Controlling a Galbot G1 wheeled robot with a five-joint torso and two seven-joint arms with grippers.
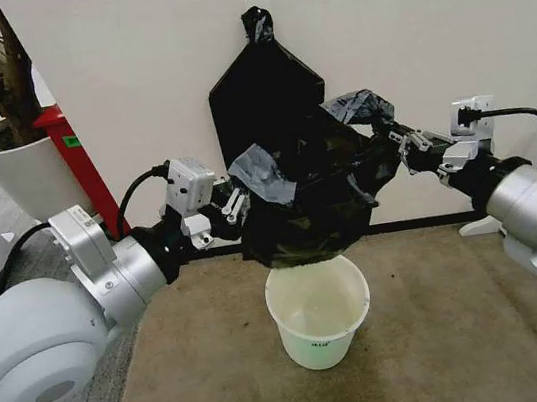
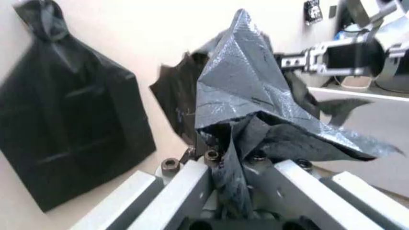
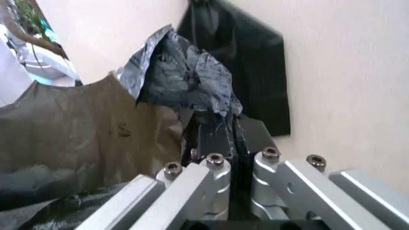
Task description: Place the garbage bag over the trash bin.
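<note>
The glossy black garbage bag (image 1: 310, 205) hangs stretched between my two grippers, its lower end just above the rim of the white trash bin (image 1: 319, 315) standing on the floor mat. My left gripper (image 1: 239, 203) is shut on the bag's left edge. In the left wrist view the crinkled bag (image 2: 249, 91) rises out of the closed left gripper (image 2: 227, 163). My right gripper (image 1: 390, 137) is shut on the bag's upper right edge. The right wrist view has that gripper (image 3: 230, 139) pinching a bag (image 3: 185, 72) fold.
A flat knotted black bag bundle (image 1: 261, 86) hangs on the wall right behind the held bag. A large white plant pot (image 1: 27, 171) and a red object (image 1: 80, 158) stand at the left. Brown mat (image 1: 450, 336) spreads around the bin.
</note>
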